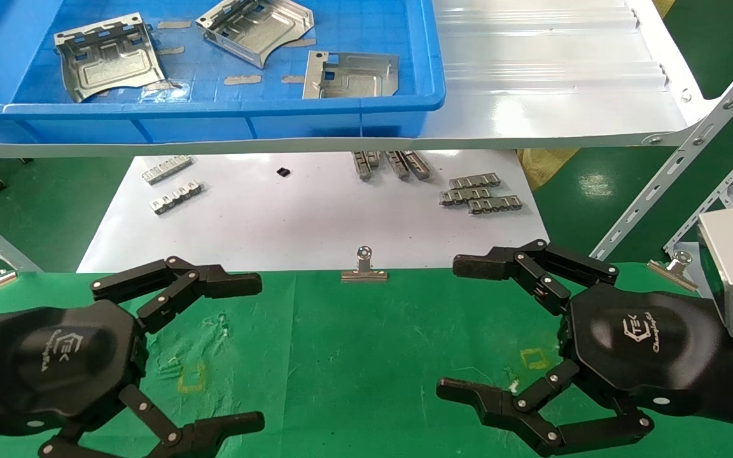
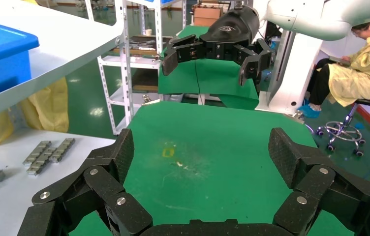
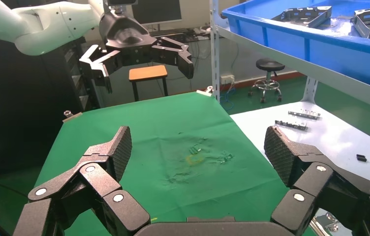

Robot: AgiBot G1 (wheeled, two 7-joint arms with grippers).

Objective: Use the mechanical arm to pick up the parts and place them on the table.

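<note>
Three silver sheet-metal parts lie in the blue tray [image 1: 226,117] on the upper shelf: one at the left [image 1: 107,56], one in the middle [image 1: 256,28], one at the right [image 1: 350,75]. Two of them show in the right wrist view [image 3: 306,14]. My left gripper [image 1: 258,350] is open and empty above the green cloth table [image 1: 354,356] at the front left. My right gripper [image 1: 459,327] is open and empty above the cloth at the front right. Each wrist view shows its own open fingers [image 2: 119,152] [image 3: 119,147] over the cloth, with the other arm's gripper farther off [image 2: 207,61] [image 3: 138,61].
A glossy white sheet [image 1: 290,222] behind the cloth holds small grey toothed strips [image 1: 481,194] [image 1: 172,187] and a small black piece [image 1: 283,172]. Silver binder clips [image 1: 364,267] [image 1: 675,266] grip the cloth's far edge. A white shelf upright [image 1: 678,159] slants at the right. Yellow squares [image 1: 191,376] [image 1: 535,358] mark the cloth.
</note>
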